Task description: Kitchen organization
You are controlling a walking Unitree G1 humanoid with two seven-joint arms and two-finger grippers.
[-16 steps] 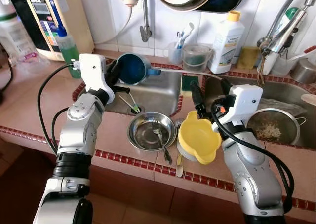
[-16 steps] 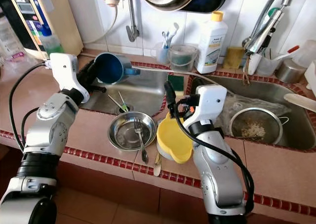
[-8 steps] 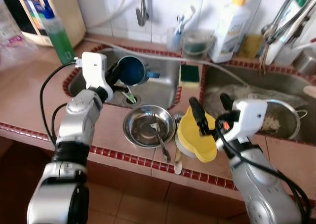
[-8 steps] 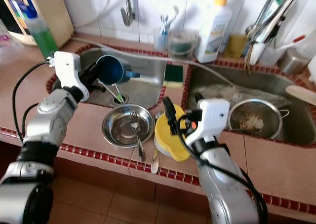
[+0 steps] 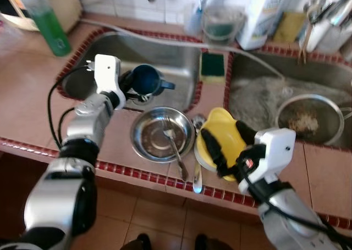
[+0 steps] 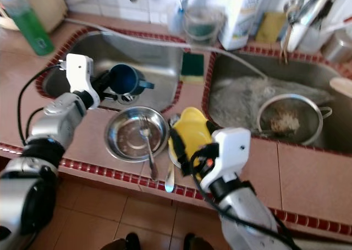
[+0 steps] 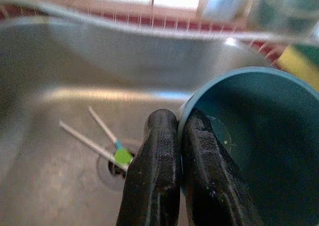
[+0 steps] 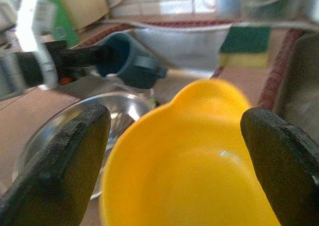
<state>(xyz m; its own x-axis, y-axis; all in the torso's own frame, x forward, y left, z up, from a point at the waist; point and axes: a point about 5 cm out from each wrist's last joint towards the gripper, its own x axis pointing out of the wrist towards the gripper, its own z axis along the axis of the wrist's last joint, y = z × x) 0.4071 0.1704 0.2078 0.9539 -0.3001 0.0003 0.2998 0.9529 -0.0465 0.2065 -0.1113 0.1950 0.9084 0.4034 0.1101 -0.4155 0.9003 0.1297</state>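
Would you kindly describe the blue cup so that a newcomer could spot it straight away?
Start at the left sink, the basin nearest the green bottle. At its front edge, just behind the steel bowl, the left gripper pinches the blue cup by its rim. It is the one dark blue thing there, lying on its side with a small handle.

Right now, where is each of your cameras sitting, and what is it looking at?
Left eye view: on my head, looking down at the counter; both silver arms show, left hand gripping the blue cup.
Right eye view: beside it, same scene, right hand open around the yellow bowl.
Left wrist view: along two shut fingers into the sink.
Right wrist view: between spread fingers over the bowl.
Shared: both wrist views see the blue cup.
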